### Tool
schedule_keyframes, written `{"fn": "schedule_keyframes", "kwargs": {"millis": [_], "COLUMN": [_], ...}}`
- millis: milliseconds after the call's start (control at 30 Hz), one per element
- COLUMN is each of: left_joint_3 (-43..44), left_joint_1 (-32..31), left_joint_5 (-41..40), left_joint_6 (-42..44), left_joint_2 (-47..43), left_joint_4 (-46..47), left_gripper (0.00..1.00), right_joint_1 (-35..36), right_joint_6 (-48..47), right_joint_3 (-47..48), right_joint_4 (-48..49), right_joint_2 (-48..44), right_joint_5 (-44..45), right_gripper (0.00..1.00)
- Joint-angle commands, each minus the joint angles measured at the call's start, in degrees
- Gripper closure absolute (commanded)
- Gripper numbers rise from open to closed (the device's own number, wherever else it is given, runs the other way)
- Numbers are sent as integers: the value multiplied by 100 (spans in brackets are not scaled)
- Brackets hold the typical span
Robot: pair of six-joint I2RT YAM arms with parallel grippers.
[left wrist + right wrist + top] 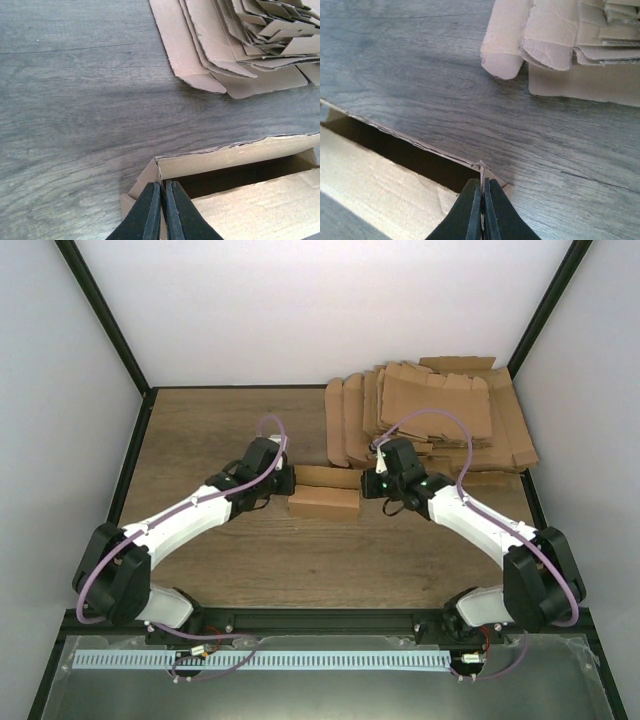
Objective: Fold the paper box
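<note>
The paper box (pixel 325 500) is lying half formed near the middle of the wooden table (pixel 200 440), open on top, between the two arms and just in front of the pile of flat blanks (pixel 430 415); the left gripper (pixel 287 483) is pressing its fingers together at the box's left end, where the thin end wall appears to be running up between them; the right gripper (pixel 368 483) is likewise clamping on a sliver of card at the right end corner; the box is looking very light and thin, so it is probably sliding easily on the smooth wood unless both ends are being held; its panels are likely staying stiff while the creases are hinging and springing back; the ragged edges may be tearing under a hard pull, so holding close to a crease seems the safer choice
</note>
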Motion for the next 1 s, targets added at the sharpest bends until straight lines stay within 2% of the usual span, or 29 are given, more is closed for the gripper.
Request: {"fn": "schedule_keyframes", "kwargs": {"millis": [0, 267, 667, 967], "left_joint_3": [-115, -323, -678, -1008], "left_joint_1": [-179, -351, -520, -675], "left_joint_5": [13, -38, -32, -295], "left_joint_6": [-541, -724, -729, -731], "left_joint_2": [-145, -86, -404, -754], "left_joint_4": [186, 285, 395, 676], "left_gripper": [94, 94, 94, 94], "right_joint_1": [313, 524, 1023, 1083], "right_joint_6": [742, 1369, 1584, 1852], "right_joint_3": [335, 65, -157, -585], "right_joint_4": [-146, 90, -3, 210], "right_joint_2": [132, -49, -159, -331], "right_joint_5": [500, 852, 1384, 1535], "right_gripper": [97, 97, 97, 97]}}
